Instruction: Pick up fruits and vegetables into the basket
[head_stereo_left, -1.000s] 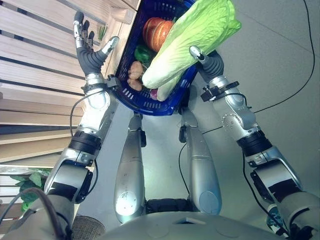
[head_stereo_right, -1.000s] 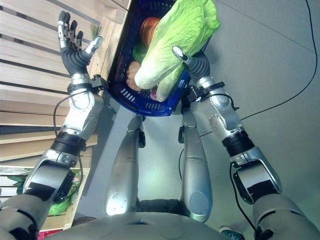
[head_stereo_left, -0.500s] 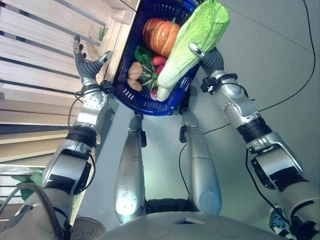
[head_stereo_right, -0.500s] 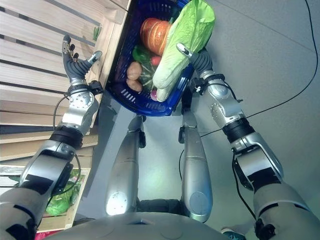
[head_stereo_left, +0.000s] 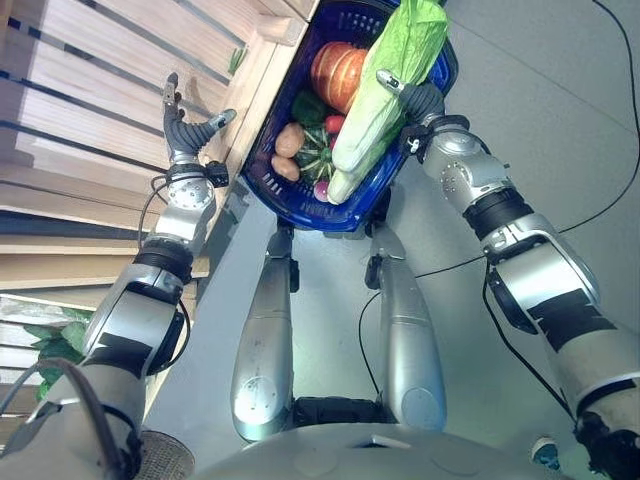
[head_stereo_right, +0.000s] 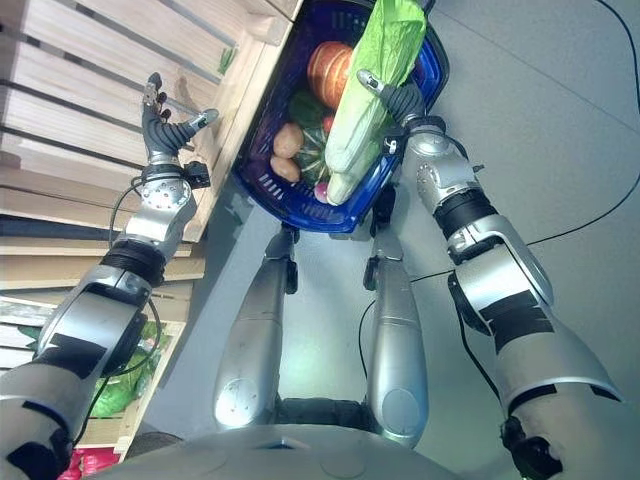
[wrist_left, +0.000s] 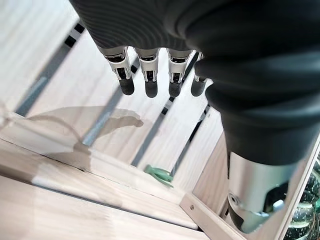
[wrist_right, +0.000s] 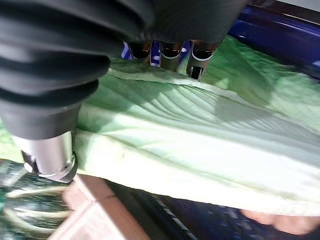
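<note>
Currently the right hand (head_stereo_right: 398, 98) grips a napa cabbage (head_stereo_left: 385, 90), fingers and thumb curled round its pale ribbed middle; the right wrist view shows the fingertips (wrist_right: 196, 70) wrapped over the far side of the leaves. The cabbage lies lengthwise over the blue basket (head_stereo_left: 268, 192), white stem end at the basket's near rim, green leafy top past the far rim. Judgement: held along the basket's long axis because it is too long to fit crosswise; release has not yet happened.

Already in the basket: a pumpkin (head_stereo_left: 338, 70) toward the far end, a potato (head_stereo_left: 289, 140) by the left wall, a red pepper (head_stereo_left: 334, 123), and a dark green striped squash (head_stereo_left: 318, 160) near the middle.

The left hand (head_stereo_left: 186, 128) is spread wide and empty, fingers straight, over the slatted wooden crate (head_stereo_left: 90, 110) just beside the basket's left wall. A small green item (wrist_left: 160, 175) lies in the crate's corner; I cannot identify it.
</note>
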